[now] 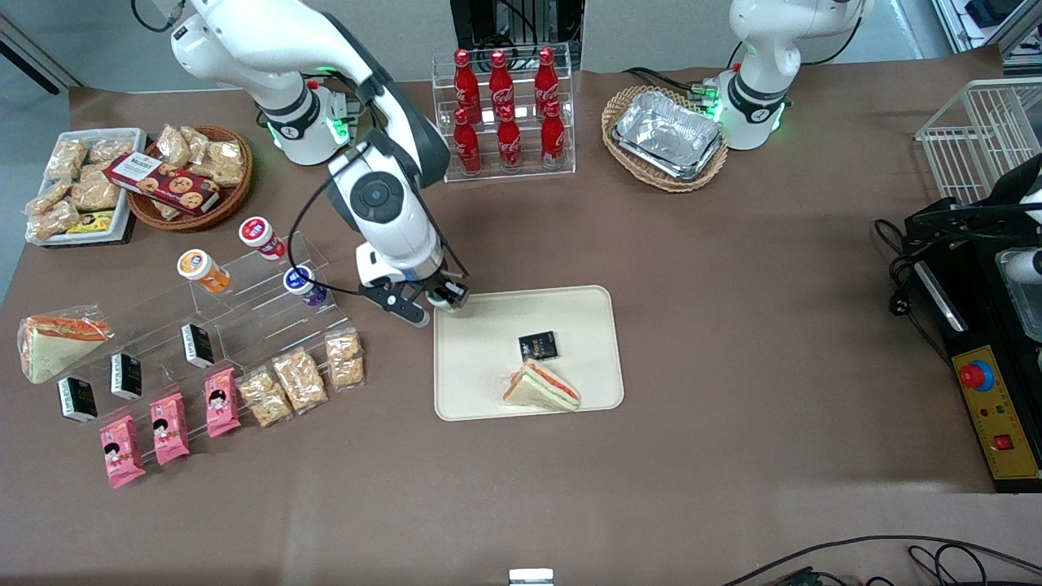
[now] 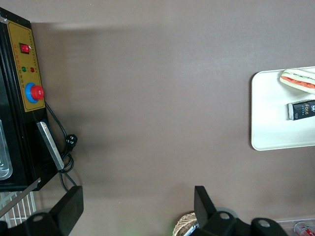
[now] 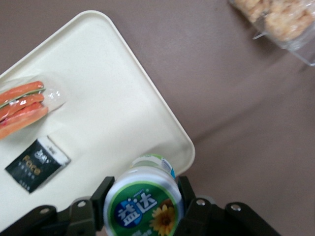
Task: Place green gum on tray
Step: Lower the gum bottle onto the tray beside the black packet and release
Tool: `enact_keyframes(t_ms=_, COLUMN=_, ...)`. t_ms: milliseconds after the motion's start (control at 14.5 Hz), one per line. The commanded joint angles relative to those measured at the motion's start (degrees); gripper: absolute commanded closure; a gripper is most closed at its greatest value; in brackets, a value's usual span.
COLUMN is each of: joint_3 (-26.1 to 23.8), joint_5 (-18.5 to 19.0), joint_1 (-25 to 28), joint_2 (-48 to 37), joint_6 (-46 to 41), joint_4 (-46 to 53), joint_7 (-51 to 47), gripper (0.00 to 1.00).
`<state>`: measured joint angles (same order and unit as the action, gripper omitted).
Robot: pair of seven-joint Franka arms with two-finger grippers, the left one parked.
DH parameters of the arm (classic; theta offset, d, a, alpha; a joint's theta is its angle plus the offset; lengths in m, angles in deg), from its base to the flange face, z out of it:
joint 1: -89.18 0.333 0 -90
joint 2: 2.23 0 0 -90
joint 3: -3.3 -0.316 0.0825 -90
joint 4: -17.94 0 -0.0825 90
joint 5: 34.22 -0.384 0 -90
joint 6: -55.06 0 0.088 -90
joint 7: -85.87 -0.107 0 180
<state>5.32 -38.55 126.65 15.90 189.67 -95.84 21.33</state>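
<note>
My right gripper [image 1: 440, 301] is shut on the green gum [image 3: 143, 202], a small jar whose white-rimmed lid carries a green label. It holds the jar above the corner of the cream-white tray [image 1: 488, 382] that lies farthest from the front camera, toward the working arm's end. In the right wrist view the fingers [image 3: 102, 194] press on both sides of the lid, with the tray's rounded corner [image 3: 162, 123] beneath. In the front view the gum [image 1: 440, 298] shows only as a small bit between the fingers. The tray's edge [image 2: 261, 118] also shows in the left wrist view.
On the tray lie a wrapped sandwich [image 1: 541, 387] and a small black packet [image 1: 538, 346]. A clear stepped stand [image 1: 244, 301] beside the gripper holds an orange jar [image 1: 203, 270], a red-lidded jar [image 1: 261, 237] and a purple jar [image 1: 304, 285]. Snack bags [image 1: 303, 378] lie nearer the camera.
</note>
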Motion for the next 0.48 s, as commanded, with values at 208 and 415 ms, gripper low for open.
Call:
enact_keyframes(t_ms=208, joint_3=0.79, joint_5=1.69, joint_1=1.38, joint_2=7.26, joint_6=9.61, joint_4=1.18, joint_7=-5.33, gripper=0.73)
enact_keyframes(t_ms=415, joint_3=0.79, joint_5=1.69, joint_1=1.47, joint_2=8.41, joint_6=10.85, joint_4=1.19, joint_7=-5.42, gripper=0.73)
